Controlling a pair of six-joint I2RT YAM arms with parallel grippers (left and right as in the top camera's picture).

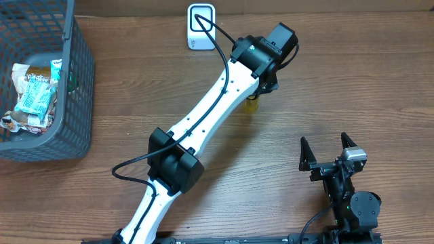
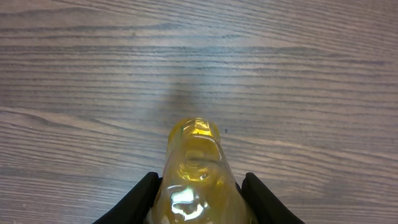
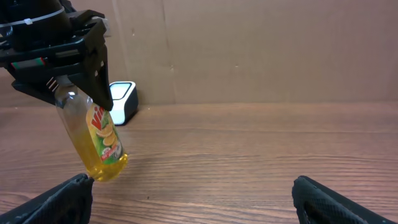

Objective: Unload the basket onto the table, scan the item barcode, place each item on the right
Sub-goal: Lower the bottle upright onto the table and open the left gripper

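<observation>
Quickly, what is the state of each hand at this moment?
Left hand: closed on the yellow bottle.
Right hand: open, holding nothing.

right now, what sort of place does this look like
Probably a mock shop checkout on a wooden table: a white barcode scanner, a grey basket of packaged goods, and a yellow bottle held in the left pincer.

A basket [image 1: 74,102] sat at the bench's [image 1: 339,81] far left, with snack packets [image 1: 34,98] inside. The scanner [image 1: 201,41] stood at the back. The bottle [image 3: 99,140], in the left tool [image 2: 199,196], was before it, and the right tool [image 1: 328,150] was nearer, rightward.
</observation>
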